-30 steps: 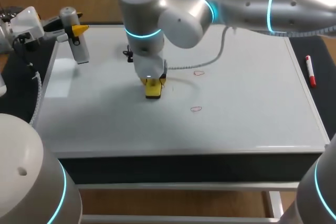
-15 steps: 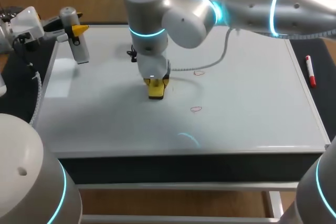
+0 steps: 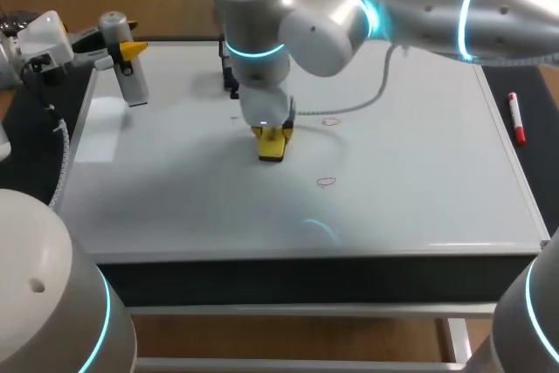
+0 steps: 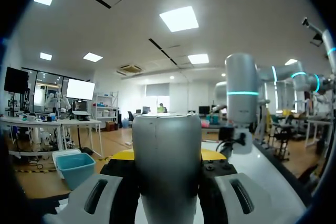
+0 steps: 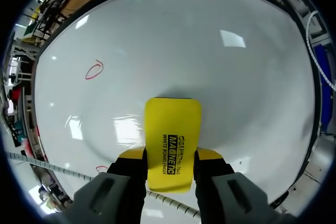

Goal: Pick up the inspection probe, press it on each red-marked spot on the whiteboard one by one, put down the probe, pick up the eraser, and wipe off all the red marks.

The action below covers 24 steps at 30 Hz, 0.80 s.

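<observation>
My right arm reaches across the whiteboard (image 3: pixel 419 172), and its gripper (image 3: pixel 272 134) is shut on a yellow eraser (image 3: pixel 272 151) that rests on the board left of centre. In the right wrist view the eraser (image 5: pixel 172 148) sits clamped between both fingers of the right gripper (image 5: pixel 171 162). A red mark (image 3: pixel 330 121) lies just right of the eraser, a second red mark (image 3: pixel 326 183) nearer the front. At the board's far left corner my left gripper (image 3: pixel 123 50) is shut on the grey probe (image 3: pixel 133 85), held tilted. The probe (image 4: pixel 167 166) fills the left wrist view between the fingers.
A red marker pen (image 3: pixel 516 118) lies on the black mat past the board's right edge. A grey cable (image 3: pixel 367 93) trails from my right arm over the board's back half. The right arm's cable also crosses beside the gripper (image 5: pixel 63 162).
My right arm has slid the eraser to the right across the board, closer to the upper red mark. The left arm and probe have stayed still.
</observation>
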Each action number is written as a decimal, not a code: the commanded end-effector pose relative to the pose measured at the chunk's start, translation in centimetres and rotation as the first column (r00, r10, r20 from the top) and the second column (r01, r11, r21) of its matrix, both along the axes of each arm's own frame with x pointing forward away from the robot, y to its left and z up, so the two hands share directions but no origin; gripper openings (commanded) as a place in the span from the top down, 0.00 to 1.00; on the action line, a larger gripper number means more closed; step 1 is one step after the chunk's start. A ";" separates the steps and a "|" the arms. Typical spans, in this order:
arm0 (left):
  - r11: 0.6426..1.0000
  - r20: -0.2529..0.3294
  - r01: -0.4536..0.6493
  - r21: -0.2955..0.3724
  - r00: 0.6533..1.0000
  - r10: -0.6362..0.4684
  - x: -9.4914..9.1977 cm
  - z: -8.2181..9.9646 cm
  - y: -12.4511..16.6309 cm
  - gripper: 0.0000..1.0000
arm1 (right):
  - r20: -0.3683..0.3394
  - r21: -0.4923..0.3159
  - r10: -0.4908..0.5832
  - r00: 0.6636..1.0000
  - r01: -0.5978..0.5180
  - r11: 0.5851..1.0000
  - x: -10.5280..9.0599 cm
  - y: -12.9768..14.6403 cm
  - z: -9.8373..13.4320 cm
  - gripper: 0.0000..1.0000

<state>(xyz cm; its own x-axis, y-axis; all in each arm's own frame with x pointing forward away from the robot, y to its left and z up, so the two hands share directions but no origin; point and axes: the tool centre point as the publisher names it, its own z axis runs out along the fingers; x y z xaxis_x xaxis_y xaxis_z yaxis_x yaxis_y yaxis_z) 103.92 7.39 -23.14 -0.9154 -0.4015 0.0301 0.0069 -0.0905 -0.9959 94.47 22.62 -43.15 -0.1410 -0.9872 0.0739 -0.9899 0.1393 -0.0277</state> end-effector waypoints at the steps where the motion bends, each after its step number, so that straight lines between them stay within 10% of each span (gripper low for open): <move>1: 1.000 0.001 0.000 0.000 1.000 0.000 0.0 0.1 0.0 1.00 | 0.007 0.010 -0.009 1.000 0.009 1.000 0.4 -1.8 -0.4 1.00; 24: 1.000 0.001 0.000 0.000 1.000 0.000 0.0 0.1 0.0 1.00 | 0.021 0.059 -0.070 0.997 0.068 0.996 4.8 -10.3 3.9 1.00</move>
